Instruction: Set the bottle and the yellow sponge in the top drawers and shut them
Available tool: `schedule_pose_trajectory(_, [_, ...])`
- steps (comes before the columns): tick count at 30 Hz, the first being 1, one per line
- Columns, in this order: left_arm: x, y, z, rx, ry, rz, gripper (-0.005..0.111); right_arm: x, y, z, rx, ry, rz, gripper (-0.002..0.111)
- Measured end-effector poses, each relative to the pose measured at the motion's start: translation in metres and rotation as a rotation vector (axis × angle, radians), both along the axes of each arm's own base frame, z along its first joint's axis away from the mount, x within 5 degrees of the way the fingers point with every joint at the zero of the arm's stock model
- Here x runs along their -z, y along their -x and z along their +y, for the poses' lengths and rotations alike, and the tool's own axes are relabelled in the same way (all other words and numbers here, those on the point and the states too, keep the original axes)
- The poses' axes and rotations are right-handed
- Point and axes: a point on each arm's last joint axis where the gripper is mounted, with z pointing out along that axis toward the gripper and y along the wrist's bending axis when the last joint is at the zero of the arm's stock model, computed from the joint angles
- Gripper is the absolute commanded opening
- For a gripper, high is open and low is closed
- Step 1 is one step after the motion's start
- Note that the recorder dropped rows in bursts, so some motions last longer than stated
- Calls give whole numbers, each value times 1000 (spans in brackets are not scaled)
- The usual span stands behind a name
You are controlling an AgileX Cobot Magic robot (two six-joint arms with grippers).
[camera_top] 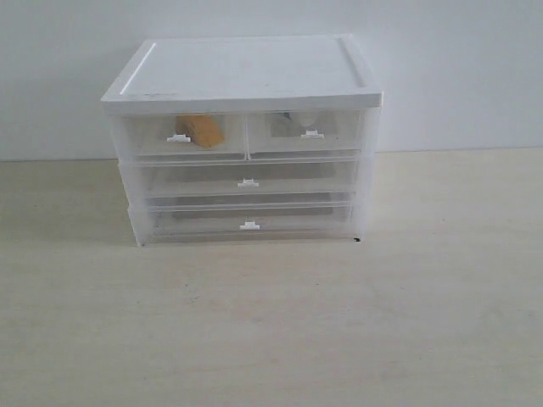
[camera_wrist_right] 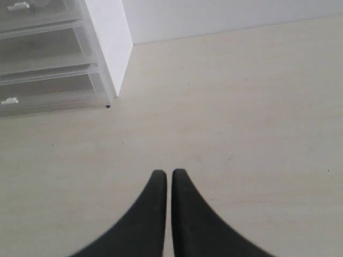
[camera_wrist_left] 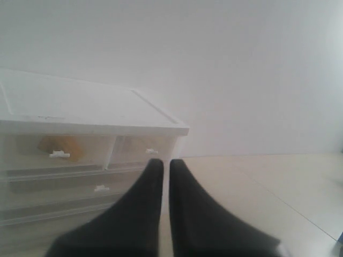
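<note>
A white translucent cabinet stands at the back of the table. Both top drawers are pushed in. The yellow sponge shows through the left top drawer, and again as an orange blur, the sponge. A dim shape that may be the bottle shows through the right top drawer. Neither arm appears in the exterior view. My left gripper is shut and empty, away from the cabinet's front. My right gripper is shut and empty over bare table.
Two full-width drawers sit shut under the top pair. The pale wooden table stretches in front of the cabinet, and a white wall stands behind. The cabinet's lower corner lies ahead of the right gripper.
</note>
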Motion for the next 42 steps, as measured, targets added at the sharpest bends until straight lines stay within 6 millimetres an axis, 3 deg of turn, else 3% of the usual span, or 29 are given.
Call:
schedule_pose_trajectory(17, [-1,2,1,-3,4,-10,4,0,0,0,-1,3,0,0])
schedule_pose_trajectory(25, [-20,64,29,-230,-8,-388,4,0,0,0,-2,5,-1,0])
schedule_pose_trajectory(28, [-20,73,31,-280,-58,-452,4,0,0,0,-1,5,1,0])
schedule_pose_trajectory(33, [-6,65,32,-358,-113,-416,4,0,0,0,-1,5,1,0])
schedule_pose_trajectory(42, [45,39,56,-631,-171,-253,4,0,0,0,-1,5,1,0])
